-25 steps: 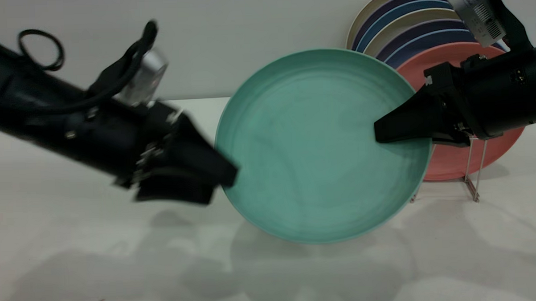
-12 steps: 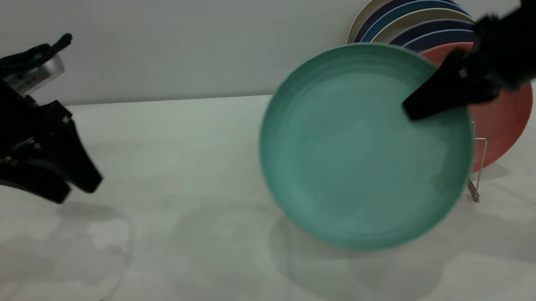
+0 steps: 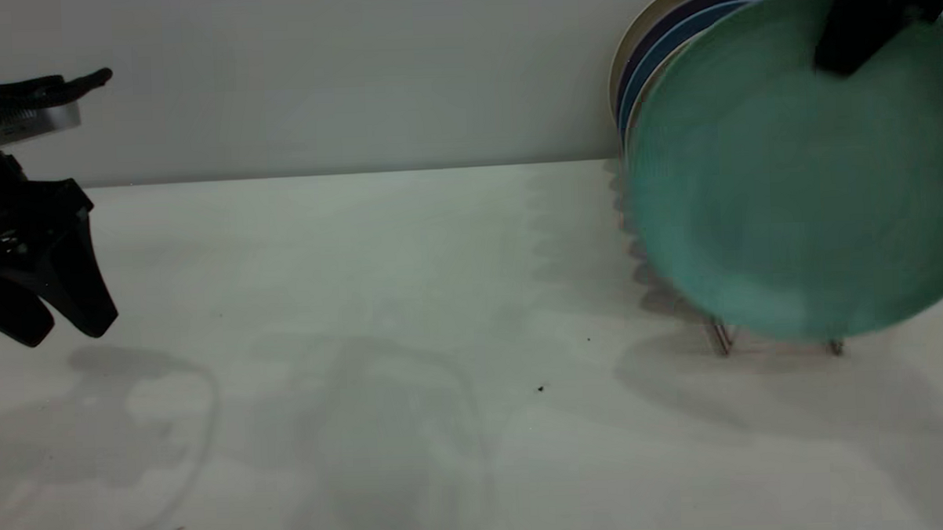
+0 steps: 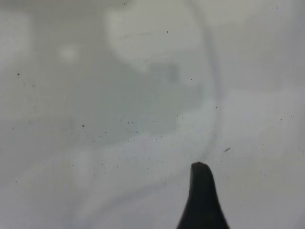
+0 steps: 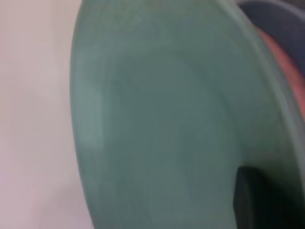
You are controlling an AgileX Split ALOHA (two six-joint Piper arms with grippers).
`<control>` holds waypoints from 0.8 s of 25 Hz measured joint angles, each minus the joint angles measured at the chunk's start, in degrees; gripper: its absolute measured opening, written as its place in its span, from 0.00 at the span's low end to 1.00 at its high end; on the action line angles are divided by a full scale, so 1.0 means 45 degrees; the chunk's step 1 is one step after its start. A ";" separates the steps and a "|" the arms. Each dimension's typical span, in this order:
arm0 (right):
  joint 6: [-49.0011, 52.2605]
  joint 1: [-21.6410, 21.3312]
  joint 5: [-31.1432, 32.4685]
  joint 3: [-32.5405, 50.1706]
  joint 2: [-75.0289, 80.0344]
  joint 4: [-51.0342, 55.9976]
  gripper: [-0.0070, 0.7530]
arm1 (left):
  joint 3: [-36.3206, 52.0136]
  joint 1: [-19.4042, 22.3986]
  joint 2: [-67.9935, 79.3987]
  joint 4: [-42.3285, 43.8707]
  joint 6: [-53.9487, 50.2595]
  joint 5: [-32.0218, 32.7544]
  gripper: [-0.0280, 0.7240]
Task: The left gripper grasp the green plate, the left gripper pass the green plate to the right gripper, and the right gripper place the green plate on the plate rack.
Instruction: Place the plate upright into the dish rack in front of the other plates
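The green plate [image 3: 798,175] hangs upright at the far right, held by its upper rim in front of the plate rack [image 3: 721,339]. My right gripper [image 3: 841,56] comes down from the top right and is shut on that rim. In the right wrist view the green plate [image 5: 162,124] fills the frame, with one black finger [image 5: 252,200] on its face. My left gripper [image 3: 54,323] hangs open and empty at the far left, above the table. One of its fingers [image 4: 202,200] shows over bare table in the left wrist view.
Several plates [image 3: 652,47] stand in the rack behind the green one, cream, dark purple and blue. A salmon-pink plate [image 5: 286,62] shows behind the green plate's rim in the right wrist view. The white table [image 3: 364,339] meets a grey wall.
The right gripper has carried the green plate up and to the right, in front of the racked plates. The left gripper let go of it and drew back to the far left.
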 joint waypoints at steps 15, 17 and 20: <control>-0.0211 0.1361 -0.0153 -0.0330 -0.0117 -0.3375 0.10 | 0.0000 0.0000 0.0000 0.0003 -0.0046 -0.0377 0.79; -0.0680 0.1361 -0.0150 -0.0426 -0.0169 -0.3334 0.10 | 0.0000 0.0000 0.0000 0.0003 -0.0046 -0.0405 0.79; -0.1683 0.1364 -0.0136 -0.0453 -0.0180 -0.2924 0.10 | 0.0000 0.0000 0.0000 0.0003 -0.0046 -0.0405 0.79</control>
